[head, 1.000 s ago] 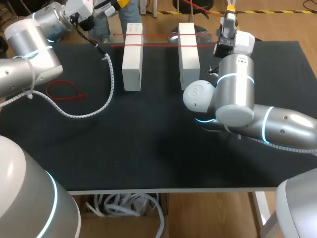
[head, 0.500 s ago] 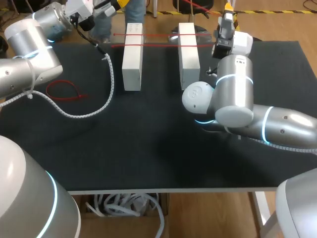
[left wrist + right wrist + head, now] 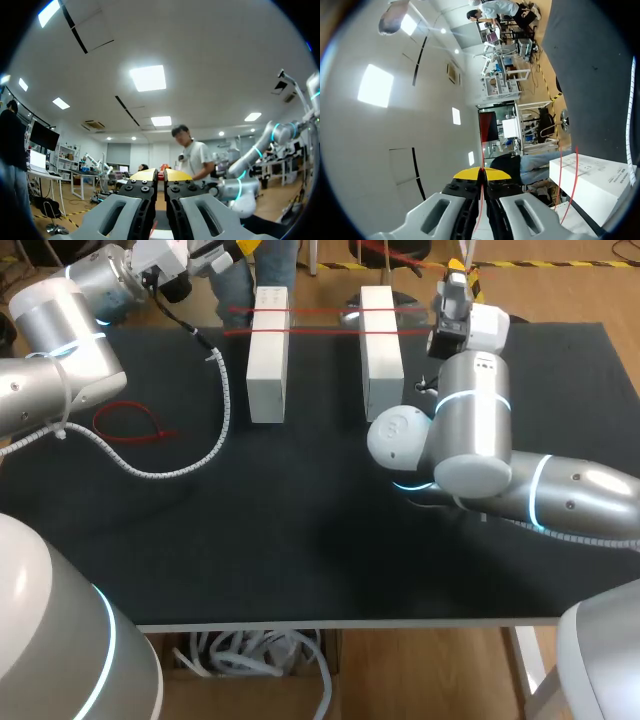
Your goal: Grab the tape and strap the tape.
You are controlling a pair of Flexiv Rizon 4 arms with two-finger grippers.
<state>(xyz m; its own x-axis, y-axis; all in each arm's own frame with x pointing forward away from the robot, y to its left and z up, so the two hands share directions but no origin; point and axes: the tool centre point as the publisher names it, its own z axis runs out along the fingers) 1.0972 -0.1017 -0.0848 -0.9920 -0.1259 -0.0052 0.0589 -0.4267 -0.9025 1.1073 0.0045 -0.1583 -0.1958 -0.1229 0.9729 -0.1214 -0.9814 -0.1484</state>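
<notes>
Since a second ago the right claw has edged in a little toward the far end of the nearer white block, and the two red runs of tape have shifted only slightly. Its yellow tips are pressed together on the thin red tape, which passes straight between them. Out ahead of this claw and to one side, the tape runs in two lines over the top of the nearer block, then on across the gap to the second white block.

At the far end of those lines, beyond the second block, the left claw is held past the table's back edge. Its tips are also closed, with a small bit of red pinched between them.

Well away from both claws, a loose red loop lies on the black table, under the left arm.
</notes>
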